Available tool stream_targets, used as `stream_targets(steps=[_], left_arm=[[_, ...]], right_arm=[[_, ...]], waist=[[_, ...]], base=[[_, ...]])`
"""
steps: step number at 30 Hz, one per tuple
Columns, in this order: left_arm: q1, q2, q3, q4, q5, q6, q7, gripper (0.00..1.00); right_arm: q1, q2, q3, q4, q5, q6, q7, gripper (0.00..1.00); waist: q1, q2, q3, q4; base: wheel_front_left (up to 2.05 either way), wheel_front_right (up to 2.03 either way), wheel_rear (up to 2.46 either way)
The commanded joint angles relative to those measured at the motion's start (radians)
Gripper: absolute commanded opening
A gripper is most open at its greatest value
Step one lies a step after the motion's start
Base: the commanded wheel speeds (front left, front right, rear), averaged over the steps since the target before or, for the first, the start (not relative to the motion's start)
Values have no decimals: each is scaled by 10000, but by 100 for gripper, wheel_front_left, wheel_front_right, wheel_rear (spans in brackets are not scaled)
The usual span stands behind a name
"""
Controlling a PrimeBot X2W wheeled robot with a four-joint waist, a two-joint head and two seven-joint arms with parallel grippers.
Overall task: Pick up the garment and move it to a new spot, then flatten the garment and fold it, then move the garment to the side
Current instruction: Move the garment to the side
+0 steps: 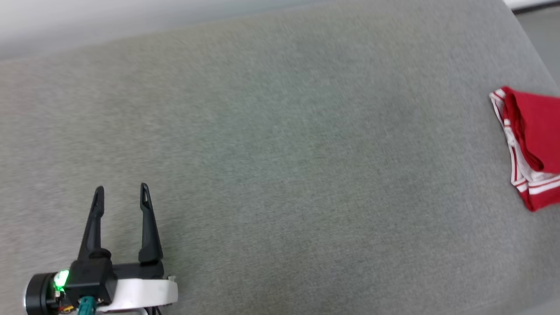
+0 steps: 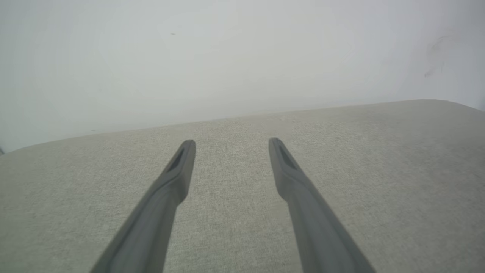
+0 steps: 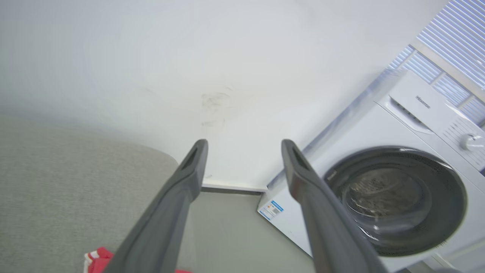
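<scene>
The garment (image 1: 534, 140) lies at the cushion's (image 1: 280, 153) right edge (red side up, striped trim showing). The left gripper (image 1: 122, 189), near the front left corner, and the right gripper (image 3: 244, 142) both gape wide, empty.

Left gripper (image 2: 232, 142): two dark fingers (image 2: 166, 197) rise from the bottom edge, spread apart, nothing between them. Both hang over a grey fabric surface (image 2: 379, 170). Beyond the surface's far edge stands a pale wall (image 2: 227, 57), faintly scuffed toward its right side.
</scene>
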State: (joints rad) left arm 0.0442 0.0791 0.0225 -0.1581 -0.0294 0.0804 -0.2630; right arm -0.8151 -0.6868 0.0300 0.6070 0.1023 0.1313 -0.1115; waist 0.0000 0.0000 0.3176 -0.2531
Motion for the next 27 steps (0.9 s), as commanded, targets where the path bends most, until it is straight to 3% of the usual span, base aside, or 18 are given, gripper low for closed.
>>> stream_targets(steps=[1,7,16,27], left_arm=[[103,-51,-27,32,30,54,-20,100],[546,-142,-158,301,-68,103,-20,100],[805,-210,-279,817,-127,28,-20,100],[1186,-260,-463,1295,-164,-81,-20,100]], right_arm=[[264,215,-81,-103,-123,-12,-188,100],[1358,1637,-765,-1415,-612,-12,-1358,100],[4047,3918,-1014,-4207,-863,-12,-1526,100],[6958,5547,-893,-5317,-272,-12,-1530,100]], waist=[[0,0,-511,438],[0,0,-1192,994],[0,0,-1950,1713],[0,0,-2724,2227]], base=[[0,0,0],[0,0,0],[0,0,0],[0,0,0]])
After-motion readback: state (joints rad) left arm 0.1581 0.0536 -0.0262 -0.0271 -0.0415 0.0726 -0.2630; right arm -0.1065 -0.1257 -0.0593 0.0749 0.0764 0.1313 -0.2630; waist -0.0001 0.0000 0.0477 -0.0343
